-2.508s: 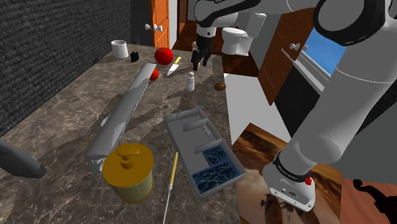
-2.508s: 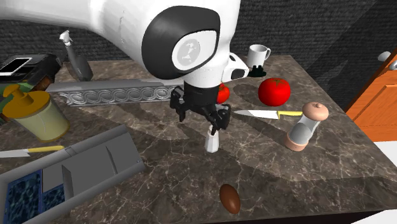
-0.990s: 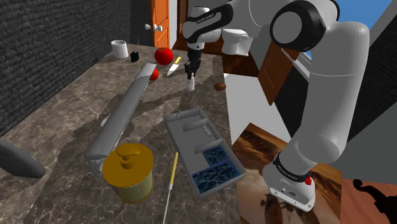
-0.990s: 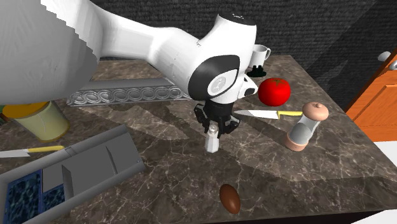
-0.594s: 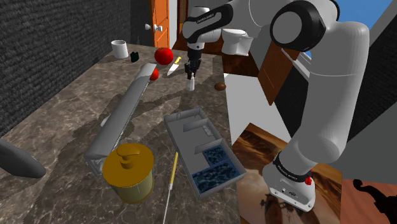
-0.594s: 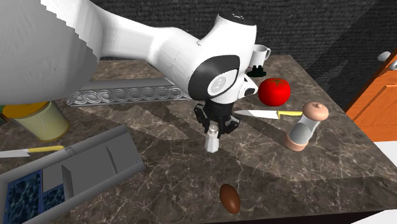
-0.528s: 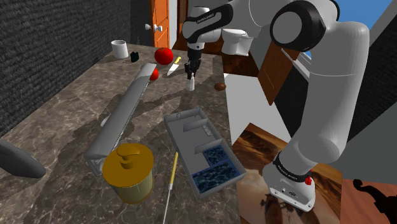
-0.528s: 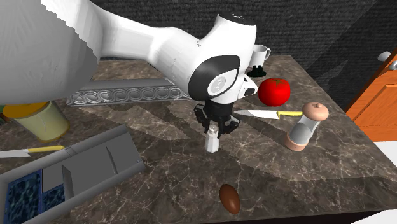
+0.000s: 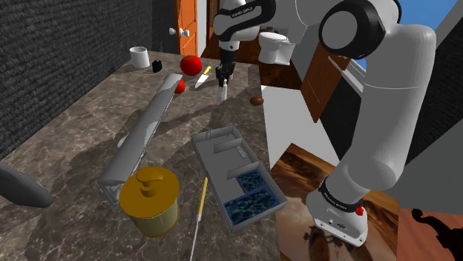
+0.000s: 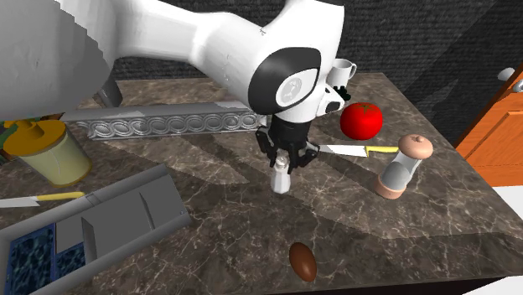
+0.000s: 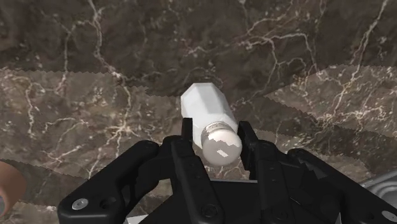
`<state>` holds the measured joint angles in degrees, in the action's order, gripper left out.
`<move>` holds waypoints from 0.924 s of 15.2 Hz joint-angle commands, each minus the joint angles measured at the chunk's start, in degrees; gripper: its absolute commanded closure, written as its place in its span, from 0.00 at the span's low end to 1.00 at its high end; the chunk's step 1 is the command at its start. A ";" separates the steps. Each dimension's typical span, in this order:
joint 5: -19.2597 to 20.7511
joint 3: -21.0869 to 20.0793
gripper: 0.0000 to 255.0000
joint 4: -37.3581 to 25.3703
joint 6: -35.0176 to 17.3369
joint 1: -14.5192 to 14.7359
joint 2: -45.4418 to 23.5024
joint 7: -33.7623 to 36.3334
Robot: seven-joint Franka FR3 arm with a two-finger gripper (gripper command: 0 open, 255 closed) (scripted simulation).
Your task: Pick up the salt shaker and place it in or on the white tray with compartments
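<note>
The salt shaker [image 9: 222,91] [image 10: 281,178] is a small white faceted bottle with a rounded cap. My gripper [image 9: 222,80] [image 10: 284,163] [image 11: 216,140] is shut on its top from above, and the shaker hangs upright just over the dark marble counter. In the wrist view the shaker [image 11: 208,121] sits clasped between the two black fingers [image 11: 187,139]. The compartment tray [image 9: 212,139] [image 10: 134,219] looks grey with blue patterned sections. It lies nearer the stand in the shoulder view and at the second exterior view's lower left.
A red tomato [image 9: 191,64] [image 10: 361,121], a yellow-handled knife [image 9: 202,76] [image 10: 352,150] and a pepper grinder [image 10: 401,166] stand close to the shaker. A brown oval thing [image 9: 257,100] [image 10: 302,261] lies near the counter edge. A yellow jar [image 9: 150,200] and a long silver tray [image 9: 141,133] flank the compartment tray.
The arm has risen a little with the shaker held in the gripper, which now hangs slightly higher over the counter. Nothing else has moved.
</note>
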<state>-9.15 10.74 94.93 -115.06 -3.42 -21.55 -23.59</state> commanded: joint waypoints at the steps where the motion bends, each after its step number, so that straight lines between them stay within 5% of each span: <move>1: 0.19 0.06 1.00 -0.72 1.32 0.04 0.60 0.21; 14: 0.95 0.35 1.00 -8.00 10.45 -0.07 2.54 1.25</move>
<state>-8.25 11.10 87.32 -105.10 -3.53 -19.11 -22.47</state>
